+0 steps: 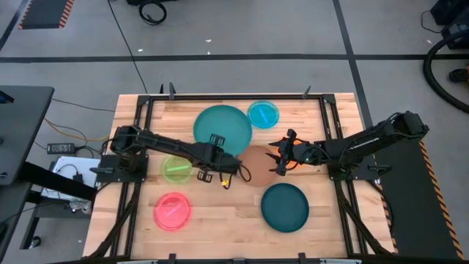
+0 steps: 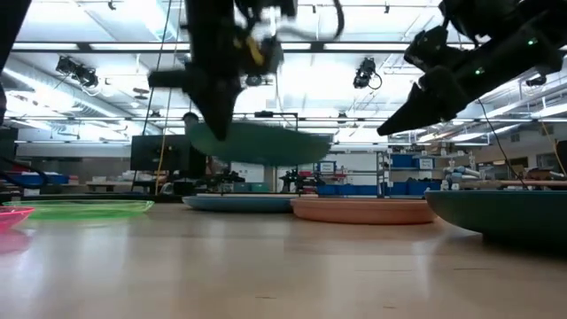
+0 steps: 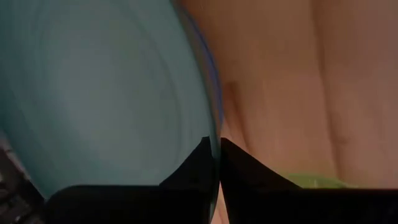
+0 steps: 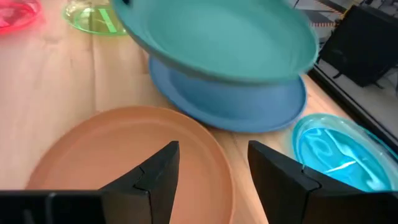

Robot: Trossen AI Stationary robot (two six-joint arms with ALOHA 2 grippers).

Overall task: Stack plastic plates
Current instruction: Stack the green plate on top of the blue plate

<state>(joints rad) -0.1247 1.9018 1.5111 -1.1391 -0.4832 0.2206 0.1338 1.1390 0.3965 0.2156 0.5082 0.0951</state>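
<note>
Left claw [image 1: 220, 155] pinching rim of teal plate [image 1: 222, 127], lifted above blue plate [image 4: 236, 102], right claw [image 4: 211, 165] spread wide over tan-brown plate [image 4: 124, 149] on surface [image 1: 220, 220]

I read this as a robotics lab or open industrial workspace. The overhead view shows a wooden worktop [image 1: 220, 220] in a black metal frame, standing on a grey concrete floor [image 1: 242, 29] marked with dark tape lines. Loose cables [image 1: 135, 55] trail across the floor at upper left, and a power brick [image 1: 62, 147] lies at the left edge. The level view, looking past the worktop, shows a high ceiling with long strip lights [image 2: 89, 44], shelving with blue storage bins [image 2: 354, 188] at centre right, and dark monitors [image 2: 159, 152] at left.
</note>
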